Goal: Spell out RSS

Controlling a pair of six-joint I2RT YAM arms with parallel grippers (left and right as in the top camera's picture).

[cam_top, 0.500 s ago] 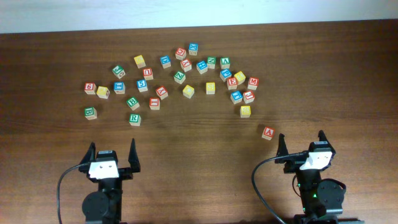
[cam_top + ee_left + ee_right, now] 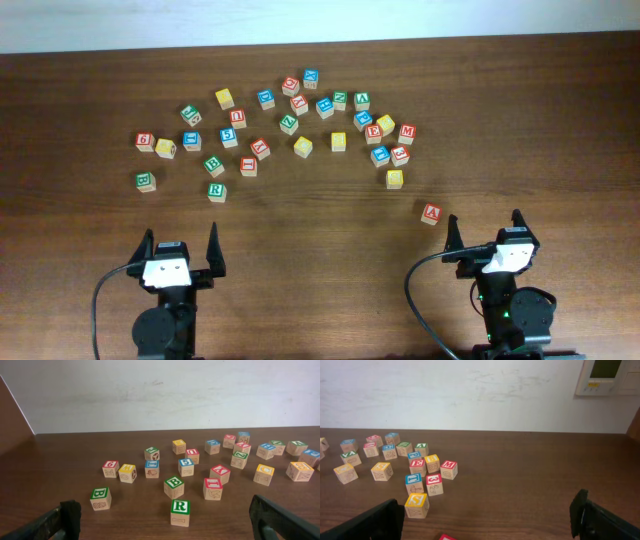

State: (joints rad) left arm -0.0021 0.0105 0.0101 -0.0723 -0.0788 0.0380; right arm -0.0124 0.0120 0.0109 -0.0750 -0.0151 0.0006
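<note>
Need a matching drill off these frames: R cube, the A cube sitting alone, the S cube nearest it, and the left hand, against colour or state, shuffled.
Column 1
1. R cube
2. A cube
3. S cube
4. left hand

Column 2
a. yellow face
b. open, holding nothing
c. red border
d. green border

Pairs: 1-d, 2-c, 3-a, 4-b

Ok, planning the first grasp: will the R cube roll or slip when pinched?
Unlikely to roll: the R cube sits flat on a square face. It looks like solid wood, so probably stiff and light. Pushed, it should slide rather than tip.
</note>
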